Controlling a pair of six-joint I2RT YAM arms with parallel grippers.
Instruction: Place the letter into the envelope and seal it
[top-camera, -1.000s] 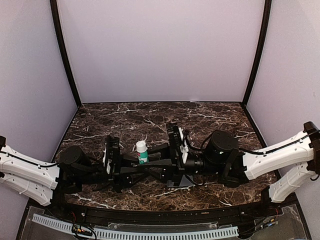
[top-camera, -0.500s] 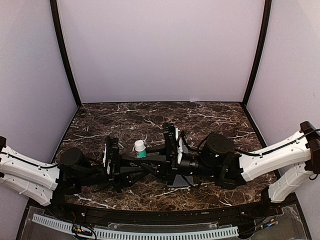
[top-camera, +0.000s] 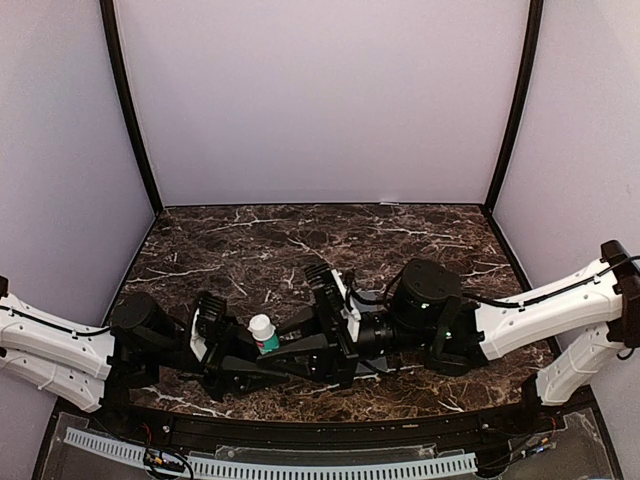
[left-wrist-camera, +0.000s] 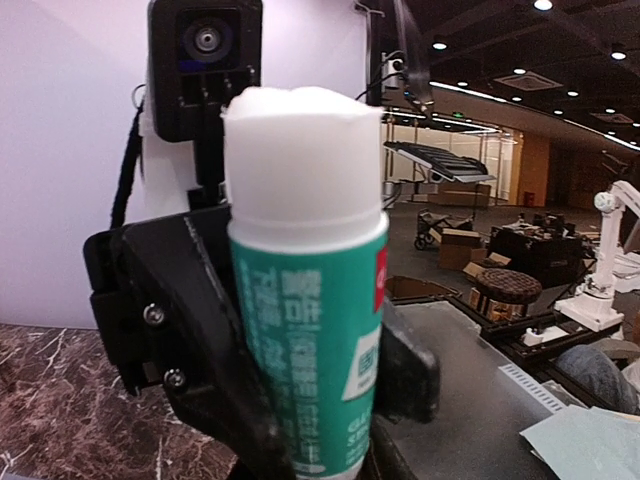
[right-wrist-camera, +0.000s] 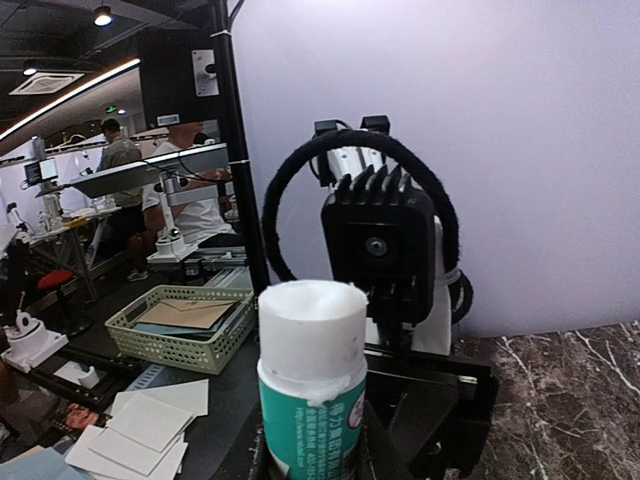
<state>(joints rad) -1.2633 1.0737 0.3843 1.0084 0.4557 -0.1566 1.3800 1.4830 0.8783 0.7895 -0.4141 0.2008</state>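
Now the left gripper has drawn the glue stick leftward.

Overhead camera looks down from high on the near side of the glue stick, seen small. Both wrist cameras face that stick from opposite sides, level and very close, each catching the other's lens behind it.

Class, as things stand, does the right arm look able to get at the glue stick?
Likely yes: the right claw sits at the glue stick, nothing between them, though the left claw crowds its other side.
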